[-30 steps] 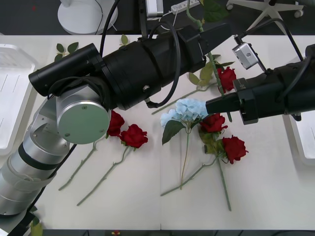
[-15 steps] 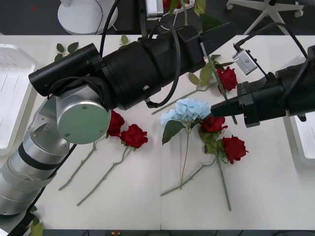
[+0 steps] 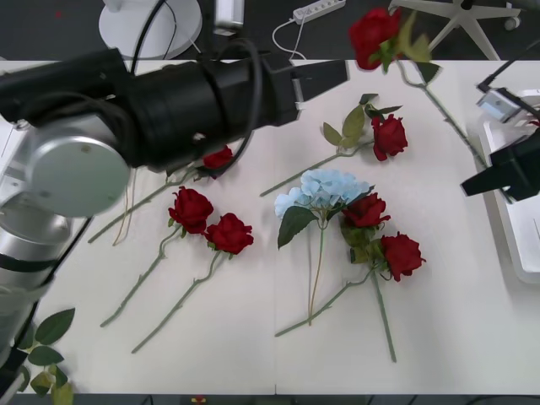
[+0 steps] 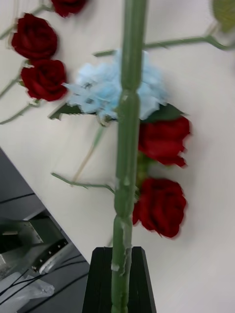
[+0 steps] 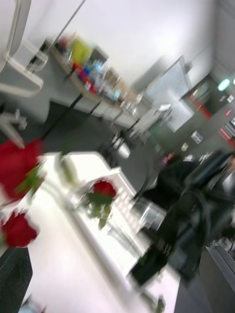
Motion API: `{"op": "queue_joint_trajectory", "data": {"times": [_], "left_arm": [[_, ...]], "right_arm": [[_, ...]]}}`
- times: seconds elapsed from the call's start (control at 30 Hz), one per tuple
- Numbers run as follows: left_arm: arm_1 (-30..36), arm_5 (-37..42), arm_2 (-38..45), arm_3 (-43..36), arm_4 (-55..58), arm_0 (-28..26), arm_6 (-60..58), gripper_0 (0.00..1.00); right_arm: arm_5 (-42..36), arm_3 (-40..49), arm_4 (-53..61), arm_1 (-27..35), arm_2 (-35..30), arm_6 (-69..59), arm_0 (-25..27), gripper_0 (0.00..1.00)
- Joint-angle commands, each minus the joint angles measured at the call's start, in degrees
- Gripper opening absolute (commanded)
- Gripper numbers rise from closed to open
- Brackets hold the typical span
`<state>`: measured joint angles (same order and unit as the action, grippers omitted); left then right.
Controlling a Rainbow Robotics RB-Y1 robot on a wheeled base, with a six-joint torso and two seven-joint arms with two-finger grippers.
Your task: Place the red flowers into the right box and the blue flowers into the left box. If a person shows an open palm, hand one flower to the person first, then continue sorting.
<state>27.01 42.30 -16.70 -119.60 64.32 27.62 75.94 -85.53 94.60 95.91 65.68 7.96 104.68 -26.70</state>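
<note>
Gripping a red flower (image 3: 376, 35) by its stem, the right hand (image 4: 120, 279) carries the bloom above the table's far edge.

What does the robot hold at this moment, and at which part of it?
The right hand holds a red rose by the lower part of its stem, with the bloom raised above the table. The left hand is open and holds nothing.

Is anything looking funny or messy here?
One rose hangs in the air, its stem pinched in the right end effector near the right box. Another lies in that box, and the rest lie scattered on the table.
</note>
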Motion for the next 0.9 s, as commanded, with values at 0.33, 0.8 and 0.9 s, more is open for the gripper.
{"op": "queue_joint_trajectory", "data": {"times": [0.33,0.8,0.9], "left_arm": [[11.84,15.09,12.30,14.13,5.91,-0.02,0.70,1.00],[19.83,19.75,10.90,23.71,-7.71,0.51,-0.62,1.00],[21.68,21.86,9.58,23.98,-10.53,0.51,-1.15,1.00]], "right_arm": [[-5.43,-17.70,-15.93,11.75,-4.71,1.84,-2.48,0.00],[7.14,-30.35,-25.69,10.52,-4.71,9.31,4.64,0.00],[9.16,-31.94,-28.32,8.50,-4.71,9.40,4.99,0.00]]}}
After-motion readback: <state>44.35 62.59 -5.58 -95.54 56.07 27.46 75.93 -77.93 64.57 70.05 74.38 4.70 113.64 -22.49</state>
